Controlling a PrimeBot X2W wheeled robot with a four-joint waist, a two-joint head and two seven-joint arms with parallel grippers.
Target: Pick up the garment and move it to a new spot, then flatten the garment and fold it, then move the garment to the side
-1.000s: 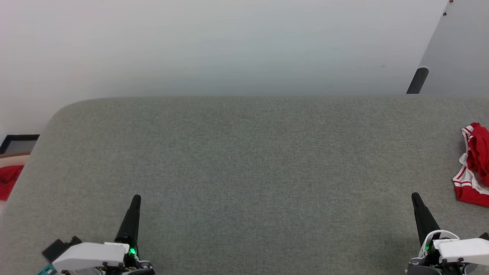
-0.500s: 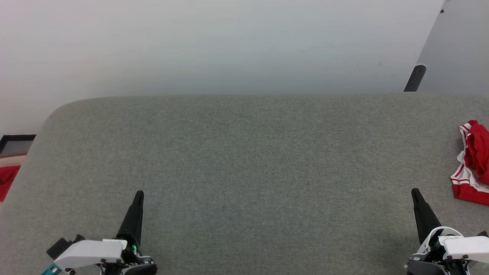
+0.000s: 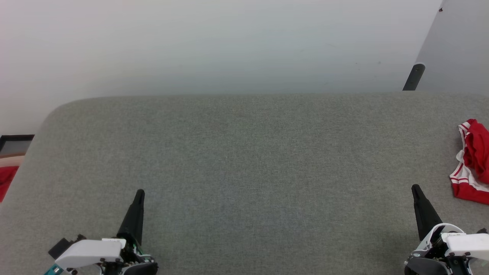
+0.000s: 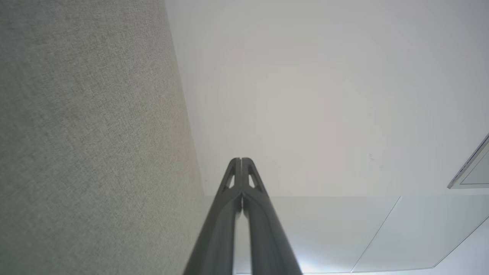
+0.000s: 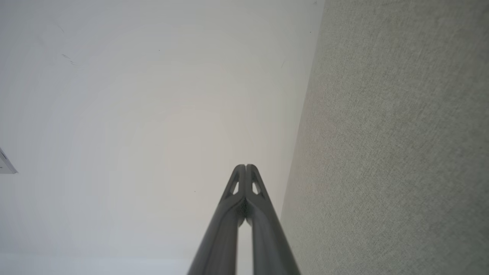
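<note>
garment [image 3: 473,162]: red jersey with red-and-white striped trim, seen at the right edge of the head view and cut off by the frame. It lies on the table [image 3: 244,160], far right side, bunched with folds showing, not spread flat.
handling: judged light, soft and limp. Sag is expected once it is lifted, and no breakage risk is seen. A thin slick knit is likely to slide out if only one layer is pinched.
hold point: the striped hem or armhole trim is judged best, being thicker and doubled. Two spaced holds are needed for spreading.
left gripper [image 3: 140,192]: fingers pressed together, nothing held. It is placed low left over the table, well apart from the garment.
right gripper [image 3: 415,188]: fingers pressed together, nothing held. The garment lies ahead and to its right, near but not touching.
stage: a bunched garment at the table's side fits a heap awaiting pickup or a bundle set aside. This is not settled, as part of it is out of frame.
other: a red cloth [image 3: 5,179] is seen off the table's left edge; it is not taken as the task's thing.
</note>
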